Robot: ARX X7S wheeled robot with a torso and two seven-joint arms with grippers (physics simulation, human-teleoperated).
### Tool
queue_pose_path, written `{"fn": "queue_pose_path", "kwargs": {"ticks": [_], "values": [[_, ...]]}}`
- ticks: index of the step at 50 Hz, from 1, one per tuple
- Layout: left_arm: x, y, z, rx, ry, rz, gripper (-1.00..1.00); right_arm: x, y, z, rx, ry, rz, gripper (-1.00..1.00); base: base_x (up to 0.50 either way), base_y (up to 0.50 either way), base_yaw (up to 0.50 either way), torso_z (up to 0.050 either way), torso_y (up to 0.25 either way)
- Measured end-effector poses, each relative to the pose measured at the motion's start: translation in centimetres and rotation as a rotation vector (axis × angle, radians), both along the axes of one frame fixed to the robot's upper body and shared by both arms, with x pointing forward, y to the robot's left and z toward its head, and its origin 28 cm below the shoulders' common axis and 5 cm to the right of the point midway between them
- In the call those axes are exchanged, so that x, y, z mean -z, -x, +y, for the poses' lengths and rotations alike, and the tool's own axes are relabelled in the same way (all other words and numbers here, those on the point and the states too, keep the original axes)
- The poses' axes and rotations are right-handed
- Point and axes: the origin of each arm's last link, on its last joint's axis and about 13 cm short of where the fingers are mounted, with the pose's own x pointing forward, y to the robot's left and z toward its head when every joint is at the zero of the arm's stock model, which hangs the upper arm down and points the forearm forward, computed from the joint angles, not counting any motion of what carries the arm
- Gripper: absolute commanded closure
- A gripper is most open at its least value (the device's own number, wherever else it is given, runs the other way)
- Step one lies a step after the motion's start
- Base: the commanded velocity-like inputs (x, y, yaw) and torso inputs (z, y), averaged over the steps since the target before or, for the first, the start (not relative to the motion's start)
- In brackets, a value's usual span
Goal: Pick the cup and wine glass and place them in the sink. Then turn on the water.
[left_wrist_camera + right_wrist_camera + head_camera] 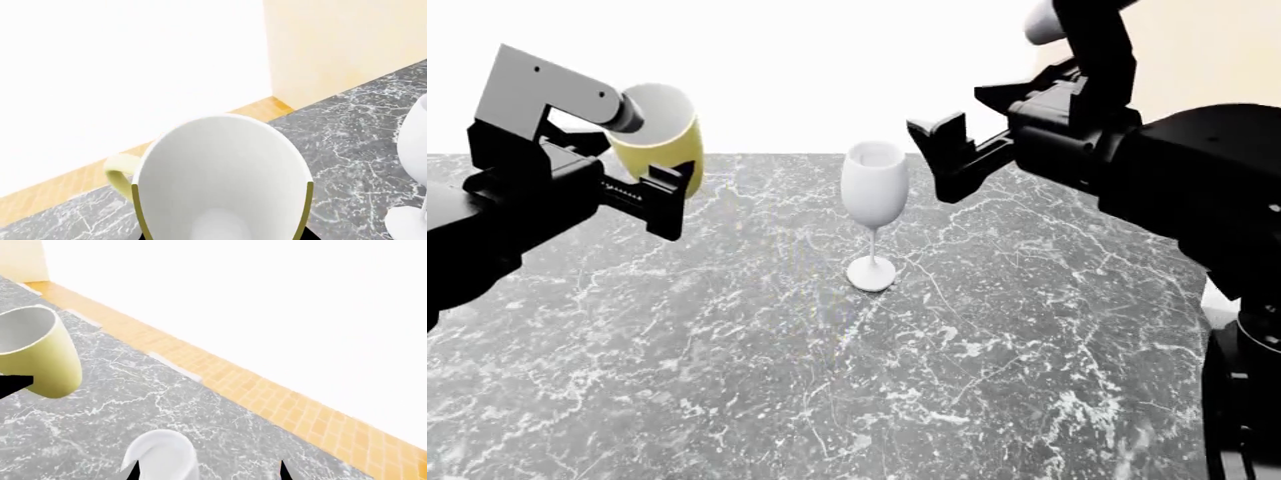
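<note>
Left hand clamps the unmarked cup; right hand gapes empty near the wine glass.

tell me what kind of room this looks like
Probably a simulated kitchen: a grey marble-veined counter holds a white wine glass, the left gripper lifts a yellow cup, and wood-toned flooring runs beyond. No sink shows.

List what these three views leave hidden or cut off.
- Sink: in no view, so its place is unknown.
- Cup: base cut off by the left wrist view's lower edge; the left gripper hides part of it in the head view.
- Wine glass: stem and foot cut off in the right wrist view.
</note>
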Motion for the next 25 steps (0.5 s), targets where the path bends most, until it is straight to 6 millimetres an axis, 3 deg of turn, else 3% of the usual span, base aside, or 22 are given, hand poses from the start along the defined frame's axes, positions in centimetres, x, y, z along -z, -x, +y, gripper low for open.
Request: {"fn": "queue_pose_path", "kwargs": {"ticks": [25], "values": [[0.0, 0.1, 0.3, -0.013, -0.004, -0.003, 1.0, -0.6, 0.4, 1.4, -0.101, 0.062, 0.055, -1.0, 0.0, 0.0, 0.0, 0.0, 0.0]]}}
